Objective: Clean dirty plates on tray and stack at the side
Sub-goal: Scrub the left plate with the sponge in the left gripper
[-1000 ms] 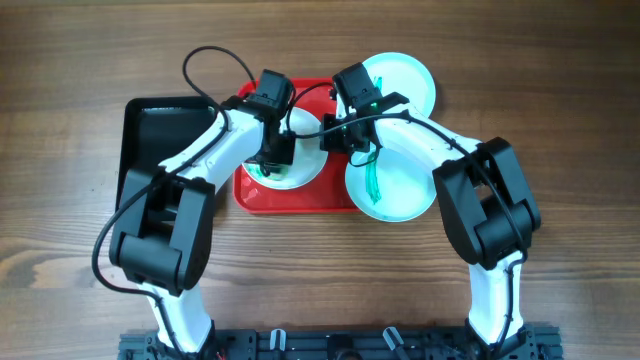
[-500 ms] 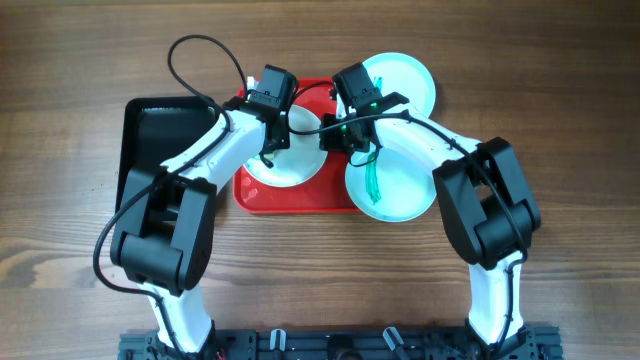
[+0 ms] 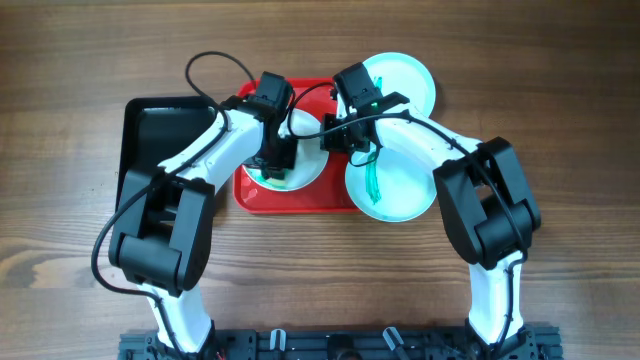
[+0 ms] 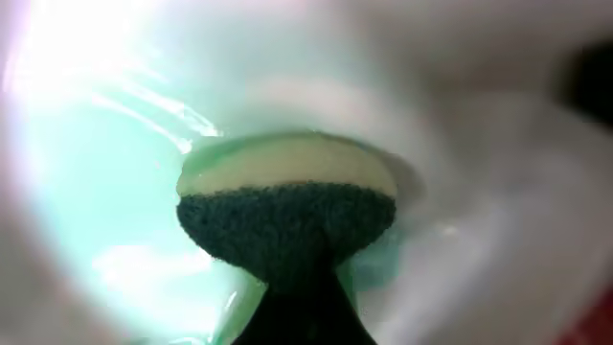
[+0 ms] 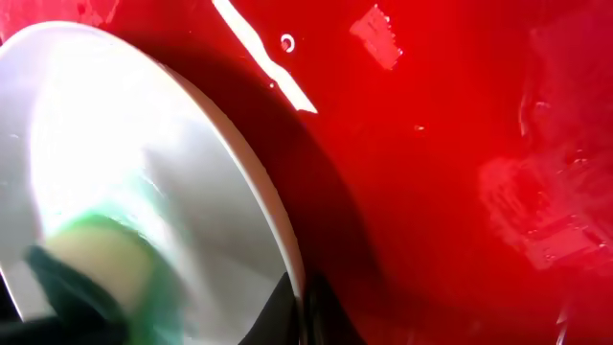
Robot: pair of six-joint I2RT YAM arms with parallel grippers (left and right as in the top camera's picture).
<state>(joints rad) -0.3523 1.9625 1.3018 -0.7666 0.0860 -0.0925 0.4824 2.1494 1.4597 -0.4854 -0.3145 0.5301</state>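
**Operator:** What is the status of the left gripper (image 3: pixel 275 160)?

**Technician:** Its jaws are closed on a yellow-and-dark-green sponge (image 4: pixel 287 206). The sponge is pressed against the round shallow white plate (image 3: pixel 306 172), inside the rim. A pale green film surrounds the point of contact.

**Operator:** And the right gripper (image 3: pixel 341 135)?

**Technician:** It is at the right rim of the same plate. In the right wrist view the rim runs down to a dark finger at the bottom edge. The jaws are clamped on that rim, though the view is blurred. There is a shadow under the rim on that side.

**Operator:** Where are the task items?

**Technician:** The white plate sits on the left half of the large flat red plastic tray (image 3: pixel 300 202), between the two grippers. A pale aqua plate with a green streak (image 3: pixel 400 195) lies at the tray's right edge, mostly on the wooden table (image 3: pixel 560 120). A second pale aqua plate (image 3: pixel 412 85) lies just beyond it. A smaller black tray (image 3: pixel 155 128) lies to the left of the red one.
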